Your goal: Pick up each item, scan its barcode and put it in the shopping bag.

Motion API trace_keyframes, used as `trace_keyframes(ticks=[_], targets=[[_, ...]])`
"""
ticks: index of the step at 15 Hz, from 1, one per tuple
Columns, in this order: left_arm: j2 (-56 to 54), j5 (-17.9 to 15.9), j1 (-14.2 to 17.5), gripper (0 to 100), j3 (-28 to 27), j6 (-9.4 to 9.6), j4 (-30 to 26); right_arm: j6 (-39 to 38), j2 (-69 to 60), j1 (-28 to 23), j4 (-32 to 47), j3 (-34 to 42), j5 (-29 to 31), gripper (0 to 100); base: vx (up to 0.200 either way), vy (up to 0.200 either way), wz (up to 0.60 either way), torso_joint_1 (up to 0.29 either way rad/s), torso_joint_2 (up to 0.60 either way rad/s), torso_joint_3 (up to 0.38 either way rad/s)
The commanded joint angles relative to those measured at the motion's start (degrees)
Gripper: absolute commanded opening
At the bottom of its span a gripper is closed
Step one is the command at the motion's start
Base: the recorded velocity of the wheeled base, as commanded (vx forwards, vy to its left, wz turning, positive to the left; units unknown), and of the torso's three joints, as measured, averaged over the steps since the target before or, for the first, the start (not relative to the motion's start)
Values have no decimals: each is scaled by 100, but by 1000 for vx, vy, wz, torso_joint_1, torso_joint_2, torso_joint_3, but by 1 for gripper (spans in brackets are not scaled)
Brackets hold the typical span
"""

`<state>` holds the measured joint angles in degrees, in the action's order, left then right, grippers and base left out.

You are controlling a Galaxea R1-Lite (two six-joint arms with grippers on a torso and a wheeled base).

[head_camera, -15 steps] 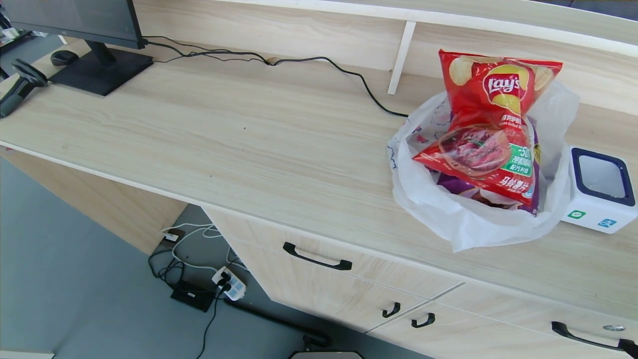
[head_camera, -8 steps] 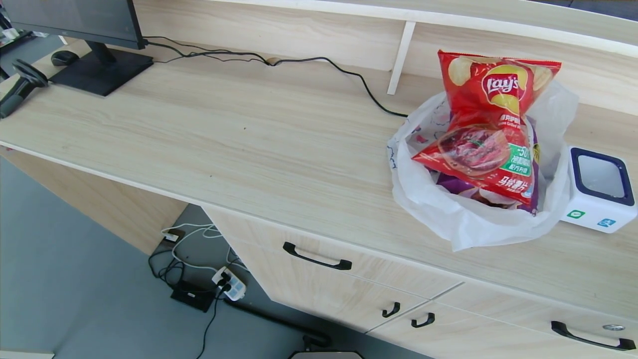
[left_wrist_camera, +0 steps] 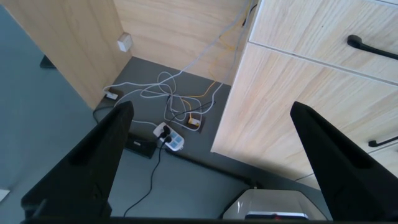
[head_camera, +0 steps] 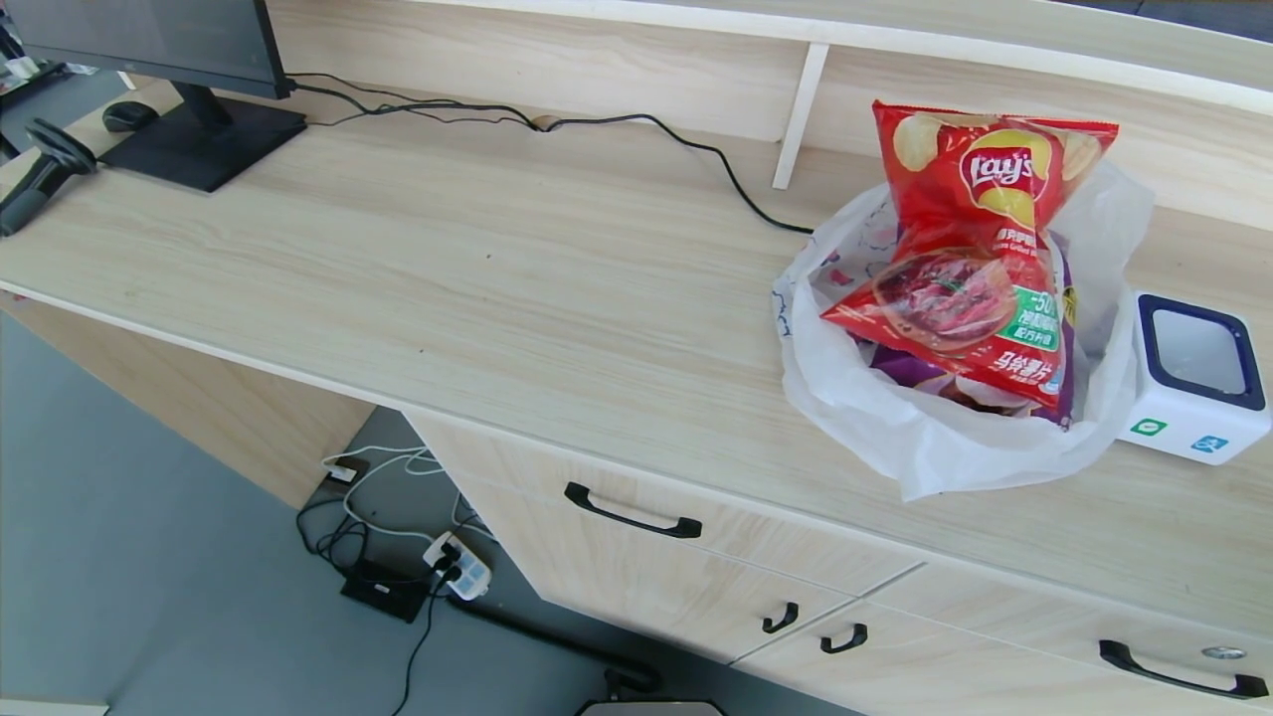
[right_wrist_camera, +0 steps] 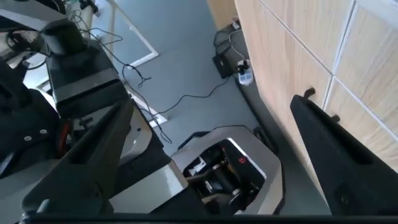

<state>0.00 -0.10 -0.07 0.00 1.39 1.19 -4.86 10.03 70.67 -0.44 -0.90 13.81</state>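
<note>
Both grippers point(left_wrist_camera: 208, 112) point(right_wrist_camera: 211, 106) far from chip bag point(head_camera: 980, 249)

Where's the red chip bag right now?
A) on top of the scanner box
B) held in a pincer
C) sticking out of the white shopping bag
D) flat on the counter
C: the red chip bag stands in the white shopping bag, its top poking above the rim.
</note>
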Motion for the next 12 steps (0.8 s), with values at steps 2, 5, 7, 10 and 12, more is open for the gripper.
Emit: trace_keyframes(ticks=[2,5,7,10,12], targets=[[9,1,-1,100,0,-7,4,-6,1062,-1424,-9,2,-10,100,0,0,0,0,0,0],[9,1,-1,100,0,-7,4,100,1027,-4184,-18,2,7,100,0,0,0,0,0,0],[9,1,-1,100,0,-7,4,636,649,-5538,-18,-33,-1,100,0,0,0,0,0,0],[9,1,-1,100,0,2,4,1559,78,-6320,-26,-77,-28,100,0,0,0,0,0,0],[9,1,-1,100,0,2,4,1462,-116,-7251,-26,-86,-54,100,0,0,0,0,0,0]])
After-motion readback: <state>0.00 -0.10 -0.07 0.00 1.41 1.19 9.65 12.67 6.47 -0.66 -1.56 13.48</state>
